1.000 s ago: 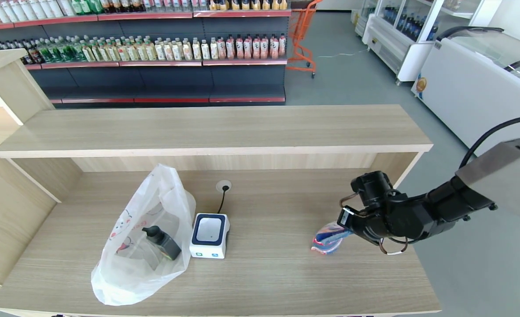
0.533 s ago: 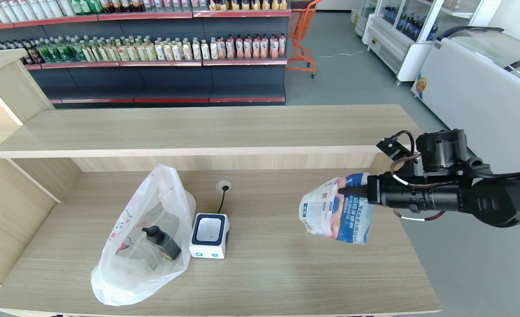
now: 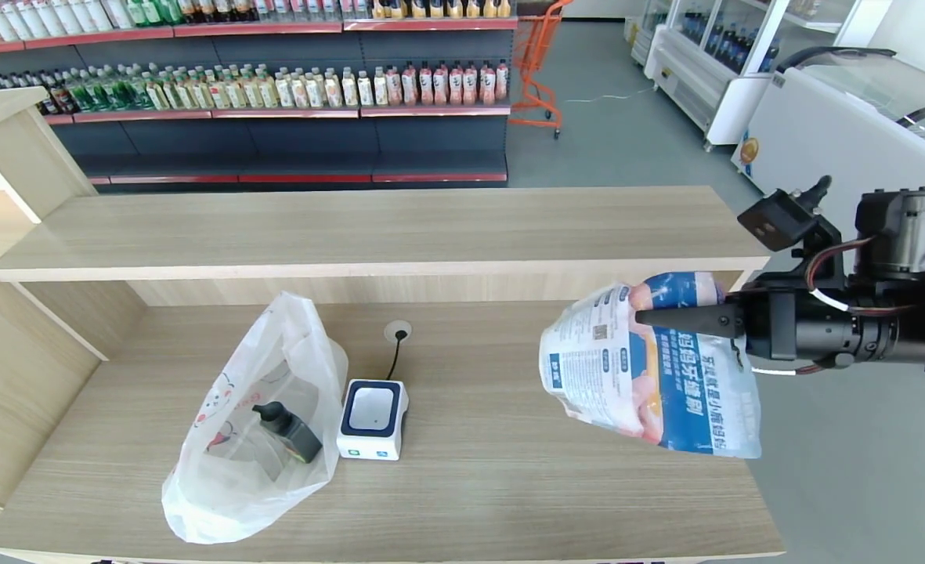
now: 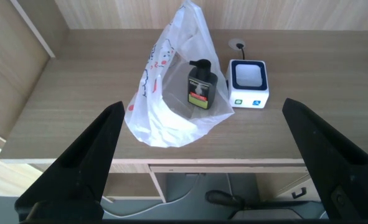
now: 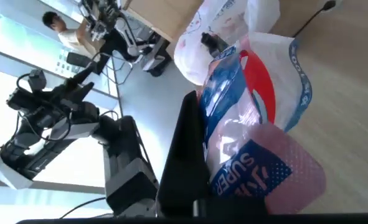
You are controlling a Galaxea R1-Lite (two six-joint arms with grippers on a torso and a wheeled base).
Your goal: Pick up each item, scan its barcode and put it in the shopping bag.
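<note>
My right gripper (image 3: 685, 317) is shut on the top of a blue, white and pink pouch (image 3: 650, 372), which hangs in the air over the right end of the counter (image 3: 478, 486). The pouch (image 5: 252, 118) lies against the black finger (image 5: 184, 155) of that gripper (image 5: 224, 165). A white shopping bag (image 3: 251, 423) stands at the counter's left with a black pump bottle (image 3: 290, 431) inside. Beside it sits the white barcode scanner (image 3: 373, 417). My left gripper (image 4: 203, 106) is open above the counter's front edge, facing the shopping bag (image 4: 162, 93), bottle (image 4: 201, 84) and scanner (image 4: 249, 83).
A raised wooden ledge (image 3: 376, 235) runs along the back of the counter. The scanner's cable goes into a grommet (image 3: 397, 330). Drink shelves (image 3: 274, 86), an orange cart (image 3: 540, 63) and freezers (image 3: 846, 133) stand beyond.
My right gripper lifted the pouch off the counter and carried it up and to the right, turning the wrist so the pouch hangs broadside. The shopping bag, bottle and scanner stayed put.
</note>
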